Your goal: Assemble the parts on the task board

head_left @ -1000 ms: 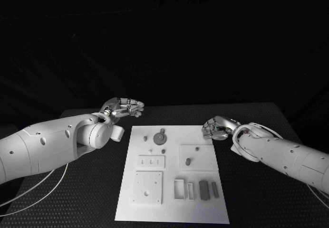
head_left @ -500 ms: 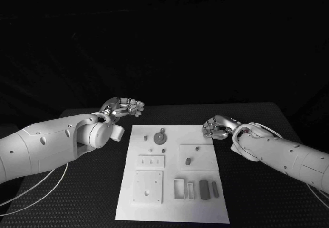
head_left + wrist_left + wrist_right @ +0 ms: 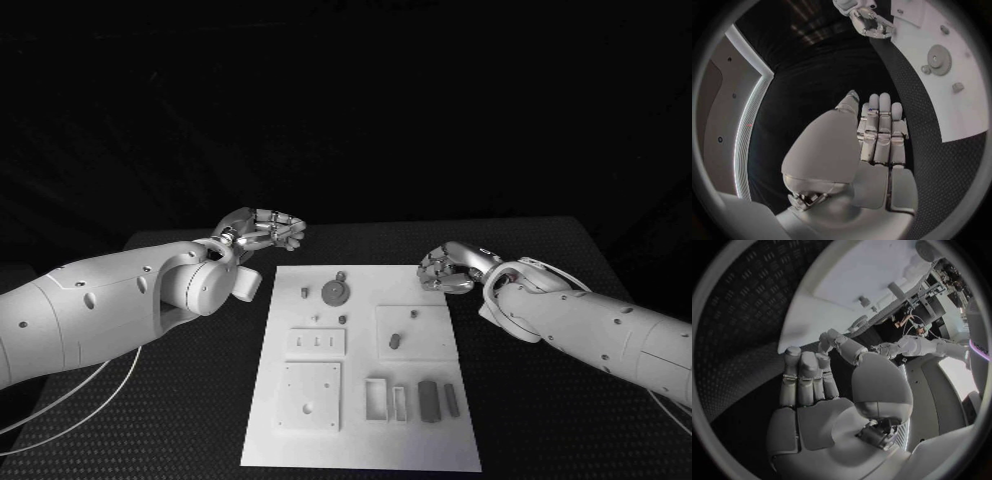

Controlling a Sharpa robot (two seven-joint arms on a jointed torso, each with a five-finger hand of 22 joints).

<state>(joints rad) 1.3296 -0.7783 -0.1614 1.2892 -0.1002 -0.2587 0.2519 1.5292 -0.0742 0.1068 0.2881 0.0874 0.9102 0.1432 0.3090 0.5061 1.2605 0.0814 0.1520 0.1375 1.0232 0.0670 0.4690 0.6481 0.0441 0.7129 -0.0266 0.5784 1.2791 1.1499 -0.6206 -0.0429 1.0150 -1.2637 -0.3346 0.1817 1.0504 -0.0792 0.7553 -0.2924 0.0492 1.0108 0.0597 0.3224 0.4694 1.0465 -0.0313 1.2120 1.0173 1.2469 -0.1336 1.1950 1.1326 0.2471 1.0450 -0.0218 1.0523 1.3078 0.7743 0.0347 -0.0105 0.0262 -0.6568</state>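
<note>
We get a head camera looking steeply down on the desk (image 3: 173,420), the task board (image 3: 368,420) at its middle. Each wrist fisheye sits close behind its own robot hand: left robot hand (image 3: 879,135), right robot hand (image 3: 807,377). All three views share the board's far end.

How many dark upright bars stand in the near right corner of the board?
2: a thick bar and, to its right, a thin bar, both beside the white slots on the board. Smaller parts may be hidden.
</note>
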